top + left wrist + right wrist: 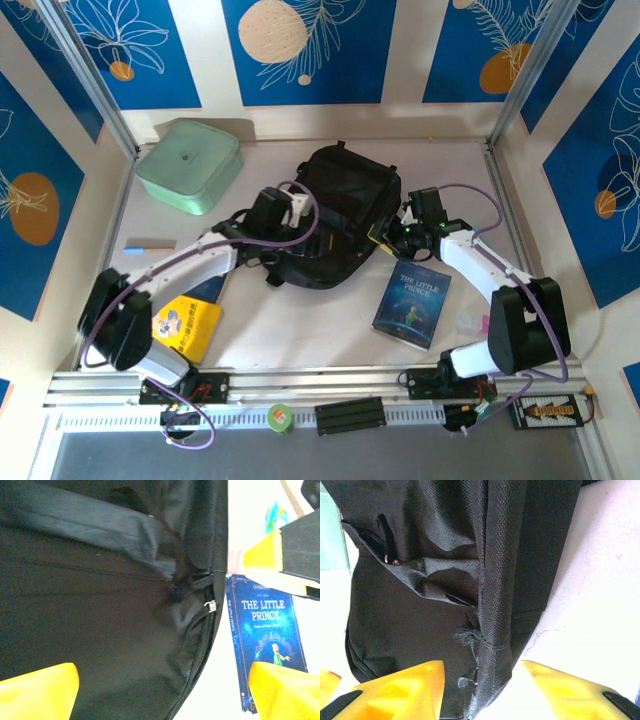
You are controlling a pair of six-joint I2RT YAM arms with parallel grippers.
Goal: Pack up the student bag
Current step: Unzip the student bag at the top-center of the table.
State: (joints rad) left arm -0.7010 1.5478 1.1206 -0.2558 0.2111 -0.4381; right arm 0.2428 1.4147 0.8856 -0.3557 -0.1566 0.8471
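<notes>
Left gripper (160, 680) spread wide above the backpack (345, 200) lying mid-table, right gripper (482, 675) half-spread astride its side seam, not pinching: likely to nip only loose cloth and drag the backpack onto the blue book (412, 305).

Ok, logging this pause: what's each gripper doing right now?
Left gripper: open, over the bag.
Right gripper: open, straddling the bag's edge strip, not gripping it.

Ctr blocked by student bag (345, 210); table (300, 322) free nr book (412, 305).
</notes>
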